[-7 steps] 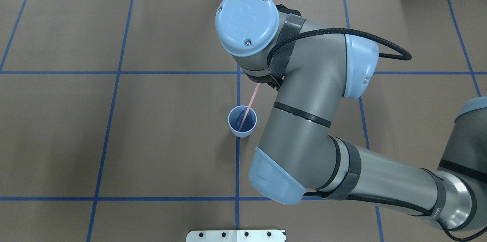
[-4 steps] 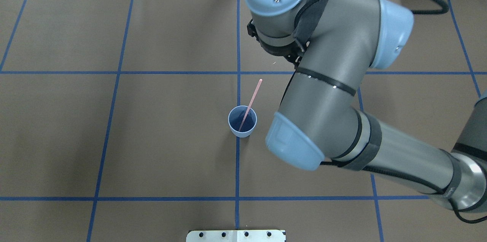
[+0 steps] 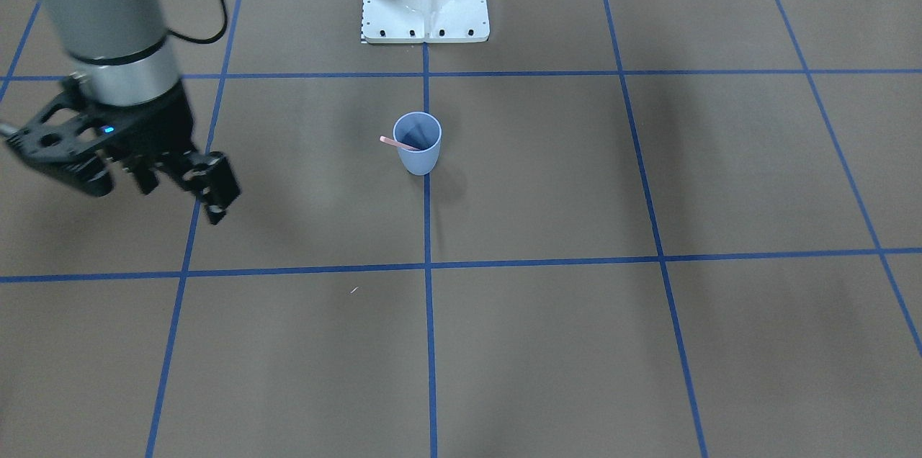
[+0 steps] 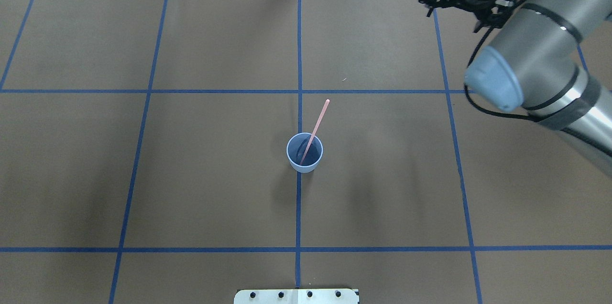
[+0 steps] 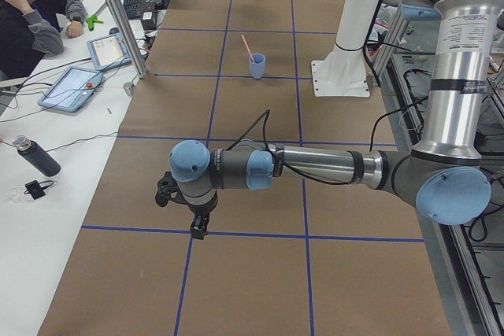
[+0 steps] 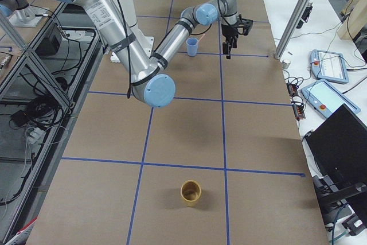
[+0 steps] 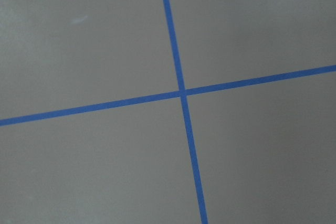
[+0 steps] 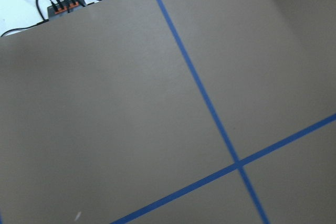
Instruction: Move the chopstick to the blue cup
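The blue cup (image 4: 304, 158) stands upright at the table's middle, on the centre tape line; it also shows in the front view (image 3: 418, 155). One pale pink chopstick (image 4: 316, 124) stands in it, leaning on the rim with its top toward the far right. My right gripper (image 3: 155, 195) is open and empty, well off to the cup's right near the far edge. My left gripper (image 5: 197, 222) hangs over the table far to the cup's left; I cannot tell whether it is open or shut.
A tan cup (image 6: 191, 192) stands alone at the table's right end. The white mount plate (image 3: 425, 11) sits at the robot's side. An operator (image 5: 31, 13) sits at a side desk with tablets. Blue tape lines (image 4: 299, 91) grid the brown table.
My right arm has swung away from above the cup to the far right corner. The chopstick, once under my wrist, stays leaning in the cup, free of the gripper.
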Tool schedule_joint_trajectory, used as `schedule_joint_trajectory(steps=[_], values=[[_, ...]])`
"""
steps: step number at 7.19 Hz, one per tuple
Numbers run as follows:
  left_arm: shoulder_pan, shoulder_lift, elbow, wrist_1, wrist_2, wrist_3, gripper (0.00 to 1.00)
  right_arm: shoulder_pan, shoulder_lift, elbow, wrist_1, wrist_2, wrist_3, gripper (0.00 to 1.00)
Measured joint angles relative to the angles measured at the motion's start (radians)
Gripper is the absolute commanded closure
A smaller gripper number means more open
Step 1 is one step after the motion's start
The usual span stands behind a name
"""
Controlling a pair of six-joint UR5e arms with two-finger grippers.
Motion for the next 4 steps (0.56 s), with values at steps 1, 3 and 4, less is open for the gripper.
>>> schedule_joint_trajectory(steps=[1, 3, 4], values=[[0.000, 0.026, -0.007, -0.007, 0.005, -0.002, 0.01, 0.083, -0.079, -0.011, 0.025, 0.064, -0.183, 0.00], [-0.001, 0.048, -0.023, -0.012, 0.007, -0.003, 0.01, 0.208, -0.222, -0.046, 0.060, 0.146, -0.505, 0.00], [-0.002, 0.051, -0.031, -0.012, 0.008, -0.004, 0.01, 0.264, -0.310, -0.072, 0.123, 0.175, -0.637, 0.00]])
